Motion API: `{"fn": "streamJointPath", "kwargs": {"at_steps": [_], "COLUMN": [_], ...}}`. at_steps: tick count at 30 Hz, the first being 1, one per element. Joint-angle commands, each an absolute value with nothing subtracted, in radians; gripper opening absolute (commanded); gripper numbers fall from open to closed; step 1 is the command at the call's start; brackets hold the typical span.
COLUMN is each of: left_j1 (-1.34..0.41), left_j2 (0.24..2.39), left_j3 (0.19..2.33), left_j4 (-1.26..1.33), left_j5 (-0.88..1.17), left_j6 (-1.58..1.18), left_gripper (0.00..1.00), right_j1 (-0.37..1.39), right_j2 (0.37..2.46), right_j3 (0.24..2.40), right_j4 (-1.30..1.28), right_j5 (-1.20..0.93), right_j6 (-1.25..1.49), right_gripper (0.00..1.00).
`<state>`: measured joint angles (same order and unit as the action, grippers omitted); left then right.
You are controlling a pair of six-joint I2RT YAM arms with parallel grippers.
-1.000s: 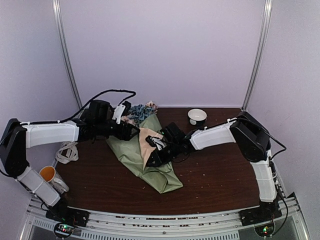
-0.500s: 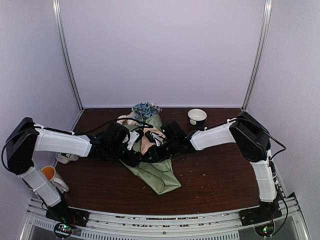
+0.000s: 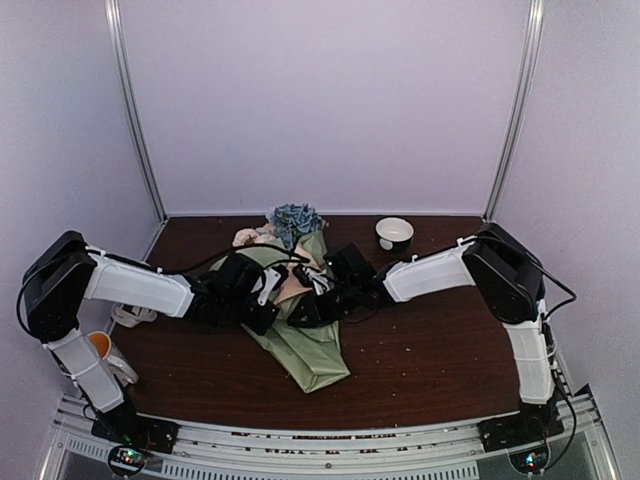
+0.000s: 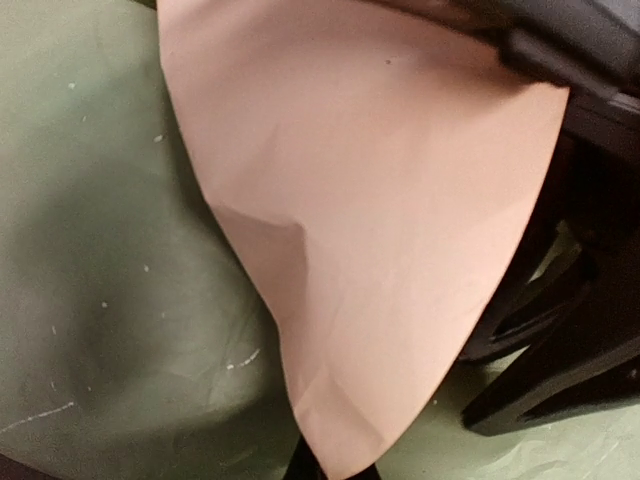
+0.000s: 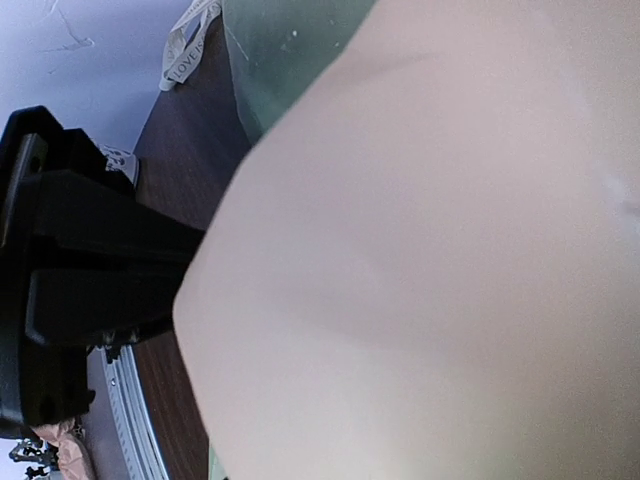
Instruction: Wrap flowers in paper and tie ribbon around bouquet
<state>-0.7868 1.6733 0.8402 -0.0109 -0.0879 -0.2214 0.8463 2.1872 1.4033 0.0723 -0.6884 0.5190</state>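
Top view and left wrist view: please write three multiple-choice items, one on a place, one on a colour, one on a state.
1. Where are the blooms?
A. at the paper's near end
B. at the far end of the paper
C. fully hidden under it

2. Which colour is the raised flap?
A. tan
B. red
C. blue

3. How is the left claw?
A. wide open
B. clear of the paper
C. shut on the flap

Key: B, the blooms stick out beyond the far end; A, the wrist view shows tan; C, the flap's tip sits pinched there.
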Motion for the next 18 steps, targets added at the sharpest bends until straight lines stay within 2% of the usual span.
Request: {"fn": "streamJointPath", "kwargs": {"at_steps": [1, 7, 16, 17, 18], "left_j1": [-0.746, -0.678, -0.623, -0.621, -0.62], "left_j2": [1.635, 1.648, 1.636, 1.626, 1.616], "left_j3": [0.752, 0.614, 0.551, 0.546, 0.545], "left_j4": [0.133, 0.39, 0.489, 0.502, 0.511], "left_j5": [-0.015, 0.148, 0.218, 0.23, 0.242], "left_j6": [-0.332, -0.467, -0.512, -0.506, -0.497], "left_gripper": [0.0, 0.0, 0.0, 0.03, 0.14], "right_j1": [0.844, 0.924, 1.051, 1.061, 1.07], "right_j2": [2.044, 1.971, 2.121, 2.137, 2.151], "right_j3": [1.344, 1.245, 1.352, 1.379, 1.396], "right_j4": [-0.016, -0.141, -0.29, -0.314, -0.335], "right_j5": [-0.629, -0.543, -0.391, -0.38, -0.372], "right_j6": [0.389, 0.133, -0.009, -0.021, -0.035], "right_gripper": [0.25, 0.27, 0.27, 0.27, 0.27]}}
